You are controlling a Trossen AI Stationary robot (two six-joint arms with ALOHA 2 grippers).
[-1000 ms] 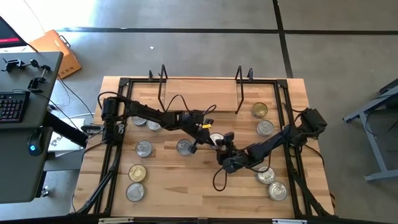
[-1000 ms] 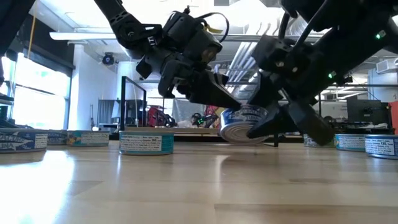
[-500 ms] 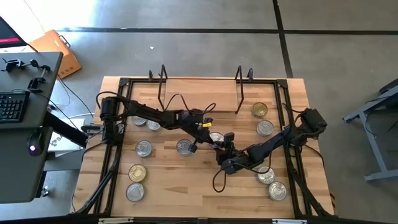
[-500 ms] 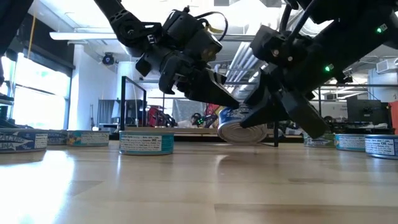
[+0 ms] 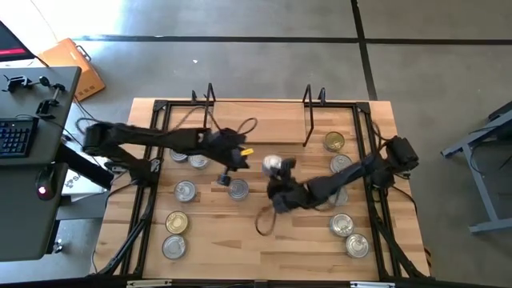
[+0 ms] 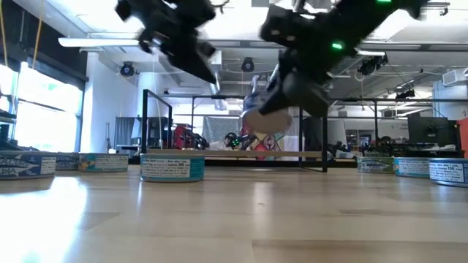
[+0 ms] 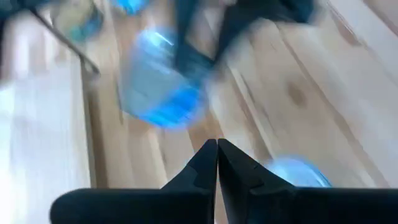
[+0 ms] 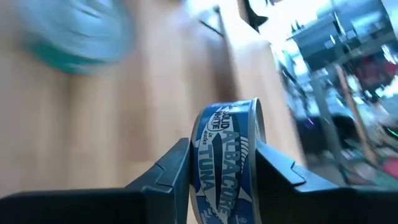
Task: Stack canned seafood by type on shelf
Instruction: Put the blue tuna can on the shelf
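My right gripper [image 5: 277, 171] is shut on one silver-topped tin [image 5: 273, 165] with a blue tuna label [image 8: 225, 155], held above the middle of the table. My left gripper [image 5: 228, 163] is shut and empty. It hangs in the air left of that tin, above another tin [image 5: 238, 189]. Several more tins of canned seafood rest flat on the table, at the left [image 5: 186, 190] and at the right [image 5: 342, 164]. The shelf [image 6: 219, 154], with its black wire uprights [image 5: 308, 120], stands at the far side. My right gripper pinches the tin between its two fingers, one finger [image 8: 176, 167] on each flat face, beside the rim [image 8: 196, 155]. The fingers slant down from the table's right side. The tin stands on edge with its label wall showing, lifted clear of the table.
Gold-topped tins lie at the far right [image 5: 334, 142] and near left [image 5: 176, 222]. The big black table frame [image 5: 370, 160] runs along the table's sides. A desk with a keyboard [image 5: 16, 136] stands left of the table.
My right gripper has closed on the tin, which leaned tilted on the table, and has lifted it clear, going up and toward the far edge. My left gripper, which was at that tin, has risen and drawn back toward the table's left.
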